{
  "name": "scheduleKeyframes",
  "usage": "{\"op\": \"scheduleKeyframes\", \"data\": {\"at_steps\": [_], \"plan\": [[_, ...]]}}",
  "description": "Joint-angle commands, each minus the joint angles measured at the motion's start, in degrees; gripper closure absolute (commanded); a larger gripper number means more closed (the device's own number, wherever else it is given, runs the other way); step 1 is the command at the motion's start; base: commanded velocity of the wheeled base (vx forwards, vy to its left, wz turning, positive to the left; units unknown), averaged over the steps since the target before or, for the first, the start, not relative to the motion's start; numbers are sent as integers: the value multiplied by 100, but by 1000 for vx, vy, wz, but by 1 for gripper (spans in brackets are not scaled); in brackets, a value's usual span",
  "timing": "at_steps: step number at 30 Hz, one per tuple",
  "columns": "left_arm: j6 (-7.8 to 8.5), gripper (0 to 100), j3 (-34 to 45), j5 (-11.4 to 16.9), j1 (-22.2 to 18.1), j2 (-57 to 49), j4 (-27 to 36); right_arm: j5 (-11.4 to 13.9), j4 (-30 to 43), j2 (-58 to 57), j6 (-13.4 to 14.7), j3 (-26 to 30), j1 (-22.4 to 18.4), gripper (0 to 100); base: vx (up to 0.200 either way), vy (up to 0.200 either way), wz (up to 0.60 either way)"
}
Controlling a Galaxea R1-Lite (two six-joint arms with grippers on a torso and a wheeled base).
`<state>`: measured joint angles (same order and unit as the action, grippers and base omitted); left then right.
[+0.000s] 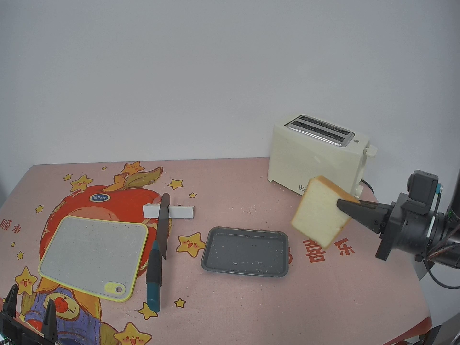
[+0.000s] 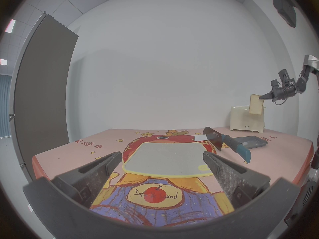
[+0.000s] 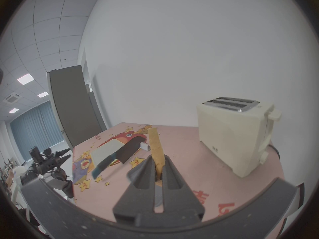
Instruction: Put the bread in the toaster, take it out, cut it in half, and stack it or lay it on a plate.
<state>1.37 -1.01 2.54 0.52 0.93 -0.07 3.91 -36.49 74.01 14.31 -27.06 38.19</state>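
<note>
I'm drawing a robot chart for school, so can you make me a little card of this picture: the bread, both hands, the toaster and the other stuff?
bread: one slice, held in the air in front of the toaster
right hand: shut on the bread's edge
left hand: open, holding nothing, near the cutting board
toaster slots: no bread sticking out
knife: between cutting board and plate, blade propped on a white block
plate: dark tray, middle of the table
</note>
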Motion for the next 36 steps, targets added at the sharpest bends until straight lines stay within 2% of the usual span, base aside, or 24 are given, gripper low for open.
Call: {"op": "scheduleKeyframes", "data": {"at_steps": [1,24,36], "plan": [[-5,0,101,1,0,-49,-1,-49,1,-203,10,26,4,100,0,0,0],[4,0,101,1,0,-49,-1,-66,-8,-159,-60,122,294,100,0,0,0],[4,0,101,1,0,-49,-1,-66,-16,-141,-60,157,391,100,0,200,0]]}}
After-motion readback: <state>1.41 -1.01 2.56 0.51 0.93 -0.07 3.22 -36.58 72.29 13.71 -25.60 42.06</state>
